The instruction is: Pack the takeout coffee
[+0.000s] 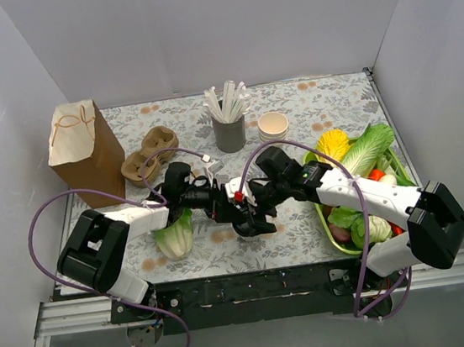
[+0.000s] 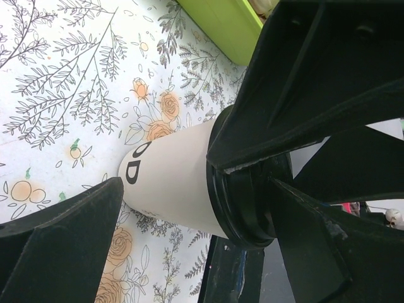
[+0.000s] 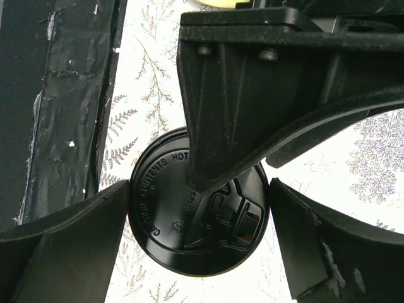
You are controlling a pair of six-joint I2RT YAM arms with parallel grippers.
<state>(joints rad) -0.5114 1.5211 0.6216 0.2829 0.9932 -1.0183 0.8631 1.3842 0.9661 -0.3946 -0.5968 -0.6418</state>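
Observation:
The takeout coffee [image 2: 170,183] is a cream-white paper cup with a black lid [image 3: 177,227]. It is near the table's front edge and, in the top view, is hidden under both grippers. My left gripper [image 2: 199,189] is open, with one finger [image 2: 57,246] by the cup's base and the other [image 2: 328,252] past the lid. My right gripper [image 3: 199,189] looks down on the lid. Its fingers [image 3: 63,246] flank the rim on both sides, very close, with hairline gaps. In the top view the left gripper [image 1: 239,215] and right gripper [image 1: 259,212] meet at the table's middle front.
A brown paper bag [image 1: 86,153] stands back left beside a cardboard cup carrier [image 1: 149,154]. A grey cup of white sticks [image 1: 229,127] and stacked cream cups [image 1: 273,124] are at the back. A green tray [image 1: 335,244] of vegetables is right, a leafy vegetable [image 1: 174,235] left.

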